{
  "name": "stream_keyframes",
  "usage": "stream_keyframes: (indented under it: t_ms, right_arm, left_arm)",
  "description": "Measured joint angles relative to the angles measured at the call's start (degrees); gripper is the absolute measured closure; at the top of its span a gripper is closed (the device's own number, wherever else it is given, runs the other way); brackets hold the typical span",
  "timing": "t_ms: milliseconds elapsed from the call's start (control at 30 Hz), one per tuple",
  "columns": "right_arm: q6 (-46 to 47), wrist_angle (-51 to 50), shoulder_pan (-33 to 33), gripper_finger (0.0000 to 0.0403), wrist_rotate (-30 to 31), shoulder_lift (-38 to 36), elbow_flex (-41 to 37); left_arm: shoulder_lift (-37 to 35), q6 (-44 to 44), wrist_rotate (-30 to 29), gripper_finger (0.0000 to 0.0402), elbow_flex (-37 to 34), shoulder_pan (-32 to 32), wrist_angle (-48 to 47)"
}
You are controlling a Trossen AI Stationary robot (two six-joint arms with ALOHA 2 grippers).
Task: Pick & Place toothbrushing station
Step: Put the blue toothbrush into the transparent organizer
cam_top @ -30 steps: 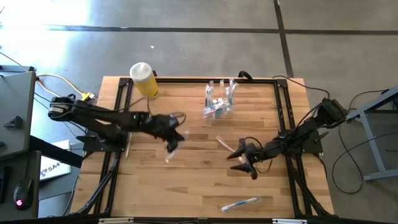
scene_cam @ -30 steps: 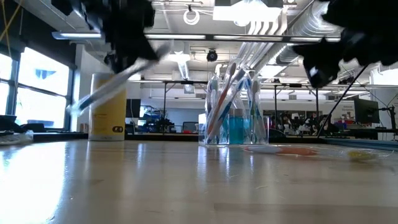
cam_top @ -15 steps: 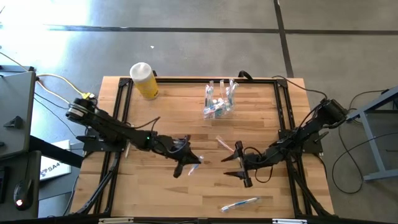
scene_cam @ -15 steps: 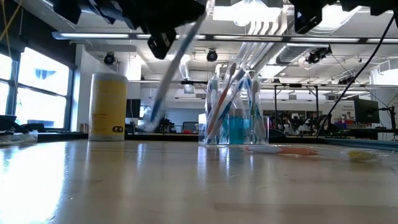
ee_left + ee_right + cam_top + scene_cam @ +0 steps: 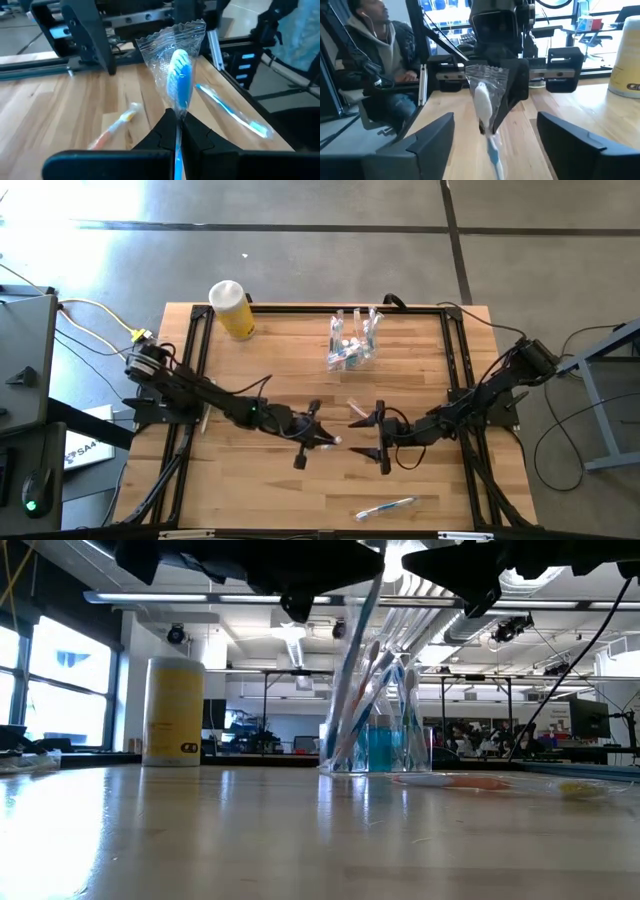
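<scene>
My left gripper (image 5: 328, 440) is shut on a blue toothbrush in a clear wrapper (image 5: 179, 70) above the middle of the table. Facing it from the right, my right gripper (image 5: 375, 437) is open; in the right wrist view its fingers stand on either side of the brush (image 5: 484, 102) without touching it. The clear cup (image 5: 352, 348) holding several toothbrushes stands at the far middle. A pink toothbrush (image 5: 356, 409) lies flat on the wood between the cup and the grippers. Another blue one (image 5: 385, 506) lies near the front edge. My left gripper pinches the toothbrush between its two fingers just below the head (image 5: 178, 111), coming nearly level from the table's left. The brush stands steeply tilted, its wrapped head above the fingers and its handle (image 5: 345, 700) hanging below them, clear of the table.
A yellow cylinder with a white top (image 5: 232, 310) stands at the far left corner. Black rails (image 5: 195, 340) frame the tabletop. A seated person (image 5: 375, 60) shows beyond the table in the right wrist view.
My left gripper has carried the wrapped toothbrush toward the table's right and near side, up to my right gripper, rolling as it went; the brush has turned from a shallow slant to steeply upright. My right gripper has risen and moved a little left toward it.
</scene>
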Motion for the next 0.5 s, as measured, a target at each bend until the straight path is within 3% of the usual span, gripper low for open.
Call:
stream_keyframes:
  t_ms: [133, 500]
  right_arm:
    - [0.00, 0.01, 0.00, 0.0111, 0.15, 0.00, 0.00]
    - [0.00, 0.02, -0.85, 0.0108, 0.57, 0.00, 0.00]
  left_arm:
    - [2.47, 1.26, -0.04, 0.0401, 2.67, -0.01, -0.09]
    - [4.18, 3.02, -1.72, 0.0401, 7.25, 1.23, -1.75]
